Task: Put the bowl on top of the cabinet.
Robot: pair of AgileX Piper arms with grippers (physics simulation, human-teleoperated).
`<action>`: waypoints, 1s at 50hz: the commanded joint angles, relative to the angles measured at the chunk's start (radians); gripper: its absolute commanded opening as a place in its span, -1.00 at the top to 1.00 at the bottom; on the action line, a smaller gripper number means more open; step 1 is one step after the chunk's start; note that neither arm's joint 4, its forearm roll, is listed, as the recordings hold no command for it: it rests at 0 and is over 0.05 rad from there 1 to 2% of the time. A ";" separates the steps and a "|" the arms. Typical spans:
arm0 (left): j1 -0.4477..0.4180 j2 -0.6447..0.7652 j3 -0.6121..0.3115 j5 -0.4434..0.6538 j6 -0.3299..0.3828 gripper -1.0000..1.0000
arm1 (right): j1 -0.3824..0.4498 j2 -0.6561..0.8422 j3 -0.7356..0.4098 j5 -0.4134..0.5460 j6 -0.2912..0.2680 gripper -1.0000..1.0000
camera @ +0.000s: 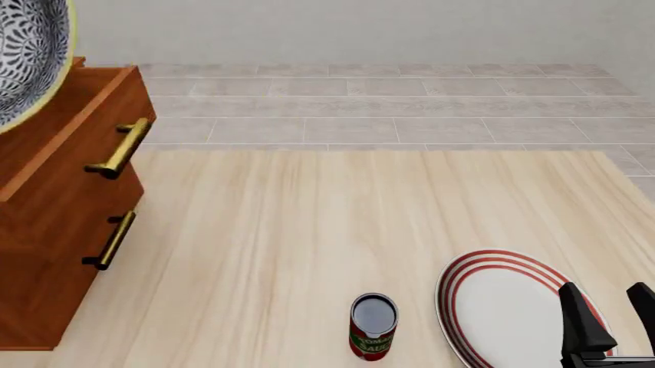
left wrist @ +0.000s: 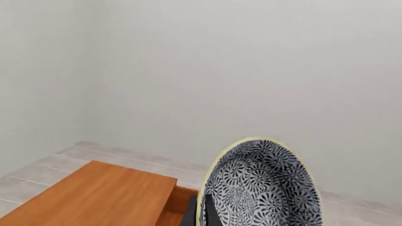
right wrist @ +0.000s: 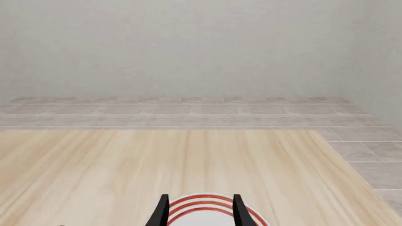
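Note:
The bowl (camera: 26,54), speckled black and white with a cream rim, hangs tilted at the front view's top left corner, above the top of the reddish-brown cabinet (camera: 51,230). In the left wrist view the bowl (left wrist: 264,188) stands on edge beside the cabinet's flat top (left wrist: 94,193). My left gripper (left wrist: 199,211) is shut on its rim, one dark finger inside and one outside. The left arm itself is out of the front view. My right gripper (camera: 609,303) stands open low at the right, fingers apart with nothing between them (right wrist: 201,202).
A white plate (camera: 507,307) with red rings lies under the right gripper, seen also as the plate (right wrist: 207,214) in the right wrist view. A red sauce can (camera: 373,326) stands left of it on the light wooden table (camera: 307,215). Brass handles (camera: 121,149) stick out of the cabinet front.

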 commanded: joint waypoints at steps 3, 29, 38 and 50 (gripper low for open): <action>0.133 0.003 -0.050 0.022 -0.092 1.00 | 0.000 0.000 0.000 0.000 0.000 -1.00; 0.316 0.157 -0.158 0.174 -0.342 1.00 | 0.000 0.000 0.000 0.000 0.000 -1.00; 0.350 0.162 -0.194 0.197 -0.431 1.00 | 0.000 0.000 0.000 0.000 0.000 -1.00; 0.405 0.183 -0.205 0.218 -0.444 1.00 | 0.000 0.000 0.000 0.000 0.000 -1.00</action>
